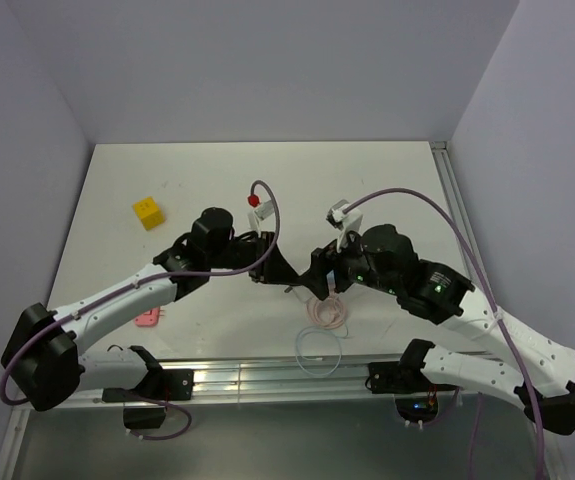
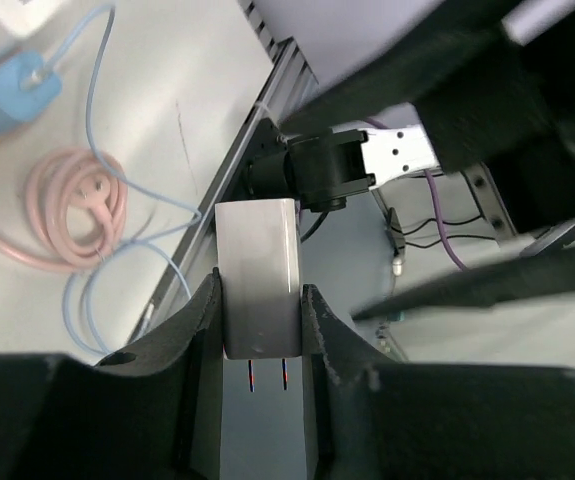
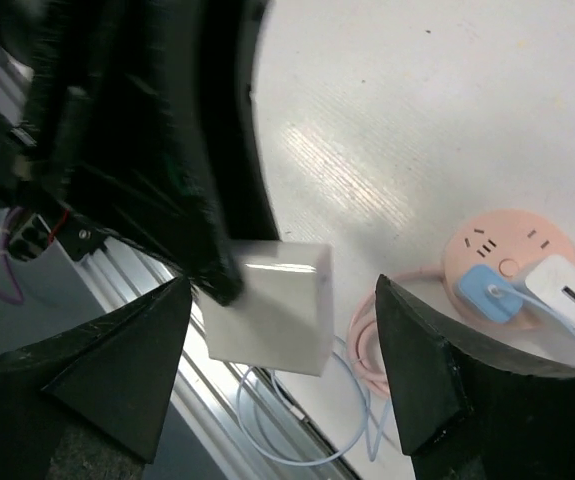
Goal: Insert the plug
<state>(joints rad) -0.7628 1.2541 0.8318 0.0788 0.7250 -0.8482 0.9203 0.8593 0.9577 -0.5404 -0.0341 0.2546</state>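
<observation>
Left gripper (image 2: 260, 296) jaws clamp a white adapter block (image 2: 257, 255), right gripper (image 3: 283, 286) jaws gape empty; the plug (image 3: 487, 292), likely light and rigid, wants pinching by its flat sides.

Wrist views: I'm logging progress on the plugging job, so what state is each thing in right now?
left gripper: shut on the white block.
white block: held off the table.
right gripper: open, straddling the block.
plug: sitting on the pink socket hub, cable attached.
white adapter: on the hub too, its slot empty.
pink cord: coiled on the table.
</observation>
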